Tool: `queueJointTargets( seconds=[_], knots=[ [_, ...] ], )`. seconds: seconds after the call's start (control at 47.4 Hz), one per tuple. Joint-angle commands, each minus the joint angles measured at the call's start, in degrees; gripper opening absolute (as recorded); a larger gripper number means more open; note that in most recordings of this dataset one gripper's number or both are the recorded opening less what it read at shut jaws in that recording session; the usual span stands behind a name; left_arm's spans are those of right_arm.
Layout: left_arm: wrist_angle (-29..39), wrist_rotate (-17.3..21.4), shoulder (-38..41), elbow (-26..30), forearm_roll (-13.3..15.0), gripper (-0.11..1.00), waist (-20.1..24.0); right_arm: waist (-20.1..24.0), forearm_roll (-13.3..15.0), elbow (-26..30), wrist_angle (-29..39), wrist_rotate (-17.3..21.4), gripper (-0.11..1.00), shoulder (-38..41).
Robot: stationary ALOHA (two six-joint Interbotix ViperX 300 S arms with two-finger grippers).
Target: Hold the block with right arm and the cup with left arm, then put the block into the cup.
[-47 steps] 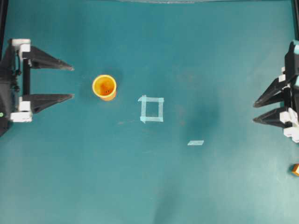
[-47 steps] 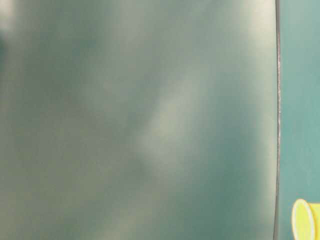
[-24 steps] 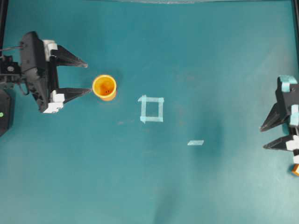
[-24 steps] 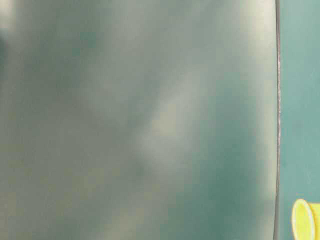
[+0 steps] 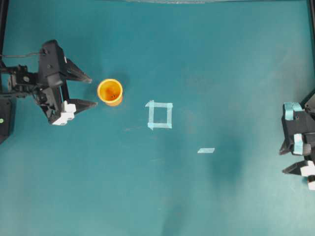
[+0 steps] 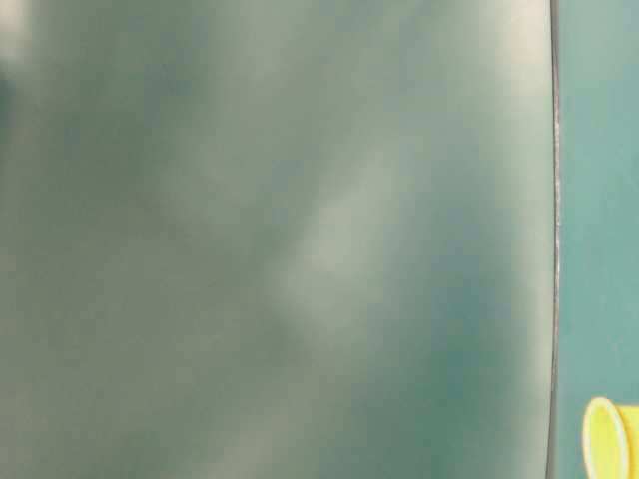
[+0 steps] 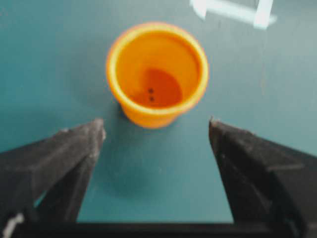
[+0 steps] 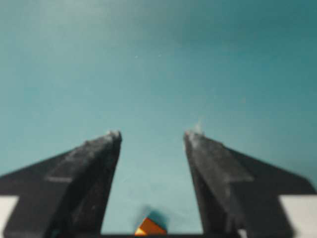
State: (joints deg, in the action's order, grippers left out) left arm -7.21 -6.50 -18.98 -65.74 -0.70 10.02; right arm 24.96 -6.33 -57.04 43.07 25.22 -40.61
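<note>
Both arms are closing in on their targets, neither is gripping yet.

Left gripper (image 5: 87, 91) is sitting just beside the cup (image 5: 110, 92), fingers spread wide w/ nothing between them. Vs 1 s ago it's come off the left edge, turned slightly and is now lining up on the cup. In the left wrist view the cup (image 7: 157, 73) is standing upright, centred ahead of the two fingertips, not yet between them. Cup hasn't moved, still left of the tape square (image 5: 160, 114).

Right gripper (image 5: 287, 161) has been sliding down the right edge toward the block. Overhead, the block was visible at the frame's right edge 0.5 s ago and is now hidden under the arm. In the right wrist view the block (image 8: 149, 227) is showing at the bottom edge, on the table between the spread fingers, untouched.

Meaning: approach phase nearly done both sides. Probably next is the left easing fwd to straddle the cup and the right dropping onto the block. Block is tiny, so alignment matters there.

Table-level cam is mostly blur, only the cup rim (image 6: 605, 437) is showing in the corner.
</note>
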Motion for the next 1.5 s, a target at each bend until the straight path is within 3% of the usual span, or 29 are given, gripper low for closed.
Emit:
queueJointTargets(
  seconds=[0.0, 0.316, 0.759, 1.055, 1.477],
  knots=[
    [-0.53, -0.62, 2.11, 0.79, 0.09, 0.83, -0.70, 1.58, -0.26, 1.49, -0.18, 1.32, 0.58, 0.00],
    [-4.66, -2.02, 10.81, 3.16, -0.18, 0.83, -1.14, 6.06, -0.18, 0.97, 0.79, 8.35, 0.58, 0.62],
    [-8.53, -0.97, 16.26, 7.38, -0.35, 0.83, -1.23, 13.97, -0.09, -1.05, 1.05, 16.26, 0.58, 5.89],
    [-9.32, 0.53, 19.51, 10.81, -0.44, 0.83, -1.23, 16.79, 0.00, -4.13, 0.79, 21.45, 0.58, 6.06],
    [-11.60, 1.05, 22.50, 13.80, -0.44, 0.80, -1.23, 18.46, 0.53, -4.66, 0.53, 22.76, 0.58, 6.06]
  ],
)
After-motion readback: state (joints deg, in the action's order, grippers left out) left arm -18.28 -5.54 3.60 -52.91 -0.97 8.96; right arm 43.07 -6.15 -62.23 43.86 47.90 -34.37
